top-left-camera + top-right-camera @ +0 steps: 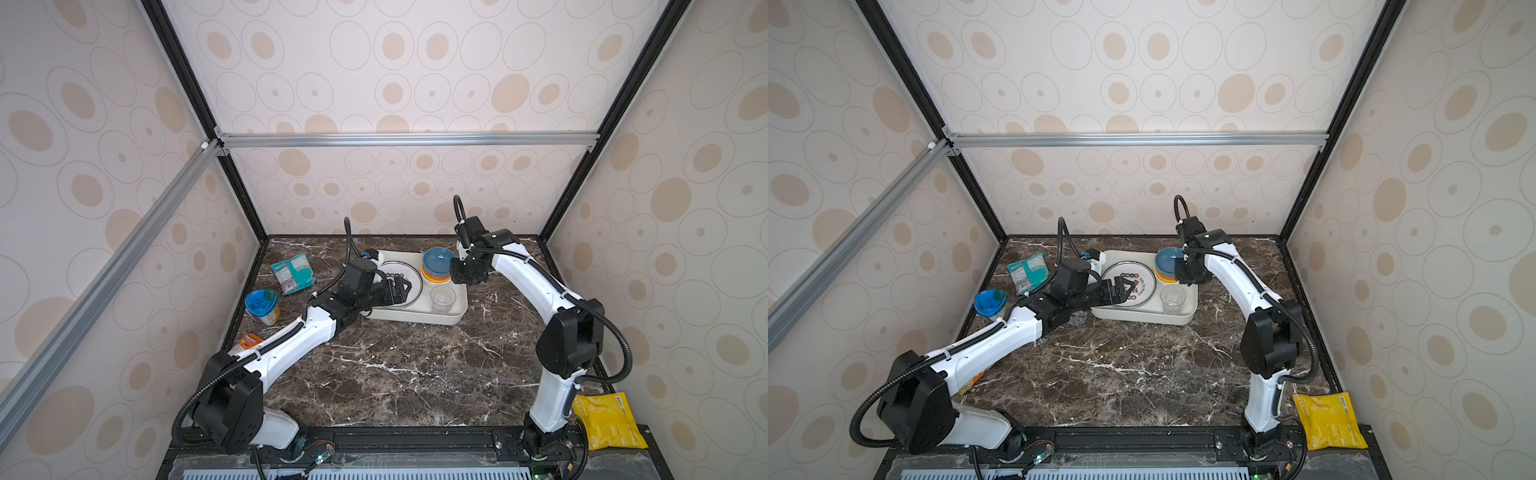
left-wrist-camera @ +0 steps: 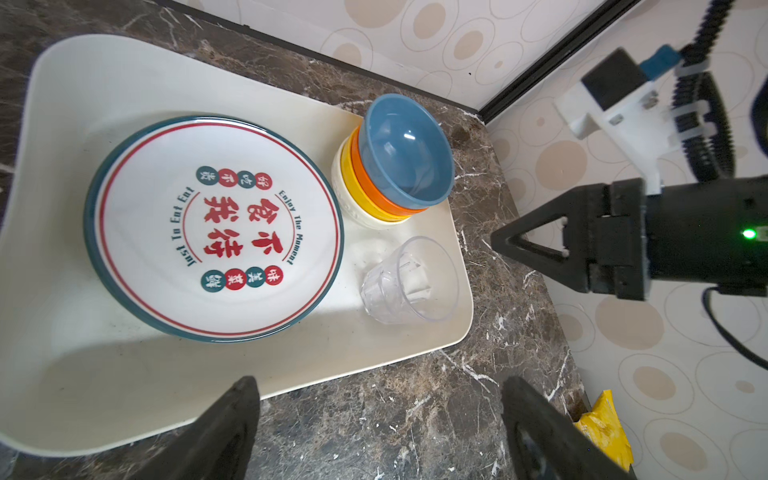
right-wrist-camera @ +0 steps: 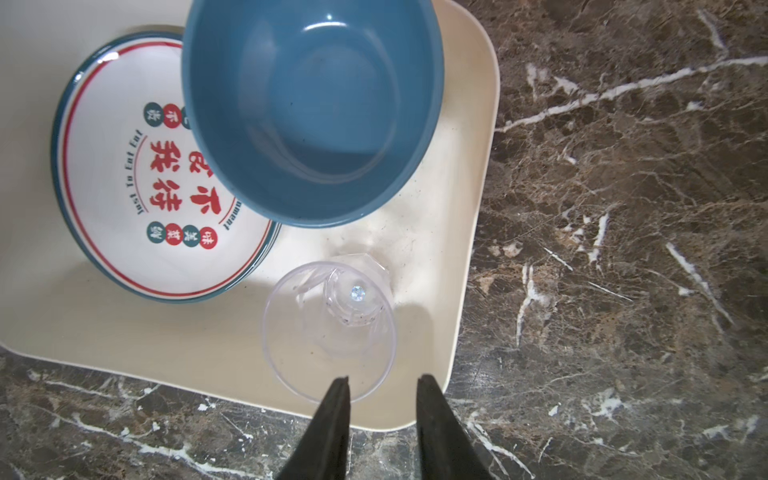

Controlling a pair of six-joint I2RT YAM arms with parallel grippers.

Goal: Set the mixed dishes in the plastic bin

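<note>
Right wrist view: the right gripper hangs empty, jaws slightly parted, above the clear cup. The cup stands upright in the near right corner of the plastic bin, probably so it cannot roll. At the far right corner the blue bowl nests on the coloured stack, saving room; stacked plates fill the left part. The left gripper hovers above the bin, spread wide, empty. Dark veined marble table; dotted beige walls enclose it.
</note>
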